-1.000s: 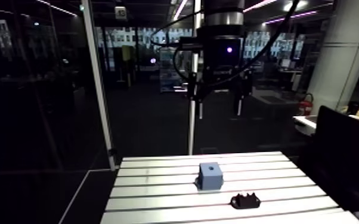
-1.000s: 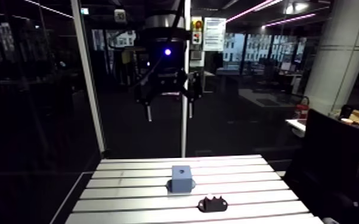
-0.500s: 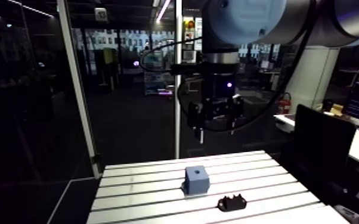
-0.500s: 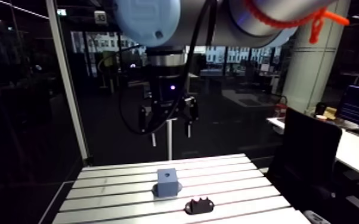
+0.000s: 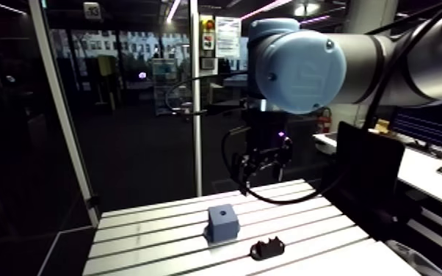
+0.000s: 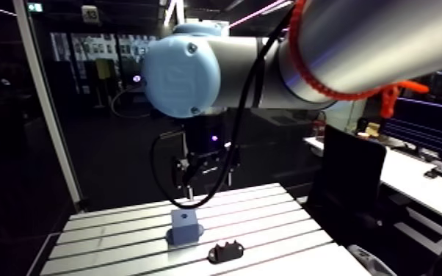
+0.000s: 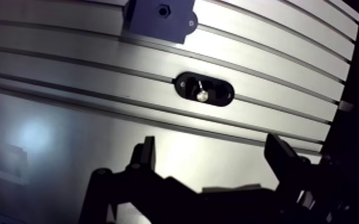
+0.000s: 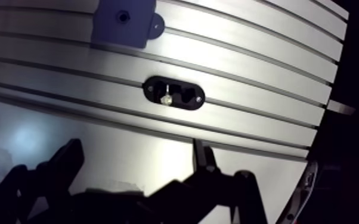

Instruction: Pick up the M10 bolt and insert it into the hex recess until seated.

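A small silver bolt stands in a black oval holder on the slotted table. Just beyond the holder sits a blue block with a small dark hex recess in its top face. In the wrist view my gripper is open with nothing between its fingers, and the holder lies ahead of them. In the arm view the gripper hangs well above the table's far side, behind the blue block and the holder.
The table's right edge drops into darkness close to the gripper's right finger. A pale sheet or plate adjoins the slotted surface on the near side, below the fingers. A metal post stands behind the table.
The arm view has swung and shifted with the arm. The wrist now hangs lower, nearer the table's far edge. Block and holder keep their places on the table.
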Robot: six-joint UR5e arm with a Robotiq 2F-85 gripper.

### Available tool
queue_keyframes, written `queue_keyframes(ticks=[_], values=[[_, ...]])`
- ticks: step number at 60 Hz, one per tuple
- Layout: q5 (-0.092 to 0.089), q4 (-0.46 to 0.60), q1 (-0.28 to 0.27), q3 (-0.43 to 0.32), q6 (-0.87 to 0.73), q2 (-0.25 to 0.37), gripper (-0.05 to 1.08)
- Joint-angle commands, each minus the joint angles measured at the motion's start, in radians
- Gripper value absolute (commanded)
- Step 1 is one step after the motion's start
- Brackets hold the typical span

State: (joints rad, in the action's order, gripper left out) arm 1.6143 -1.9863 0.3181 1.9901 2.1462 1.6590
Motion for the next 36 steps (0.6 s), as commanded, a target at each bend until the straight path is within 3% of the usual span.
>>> queue_keyframes(ticks=[1,19,27,36], values=[[-0.037,-0.043,0.071,0.046,0.065,-0.011,0.01],[-0.043,-0.135,0.090,0.097,0.116,-0.029,0.01],[-0.068,-0.162,0.093,0.122,0.164,-0.035,0.01],[-0.070,-0.206,0.092,0.141,0.168,-0.048,0.02]])
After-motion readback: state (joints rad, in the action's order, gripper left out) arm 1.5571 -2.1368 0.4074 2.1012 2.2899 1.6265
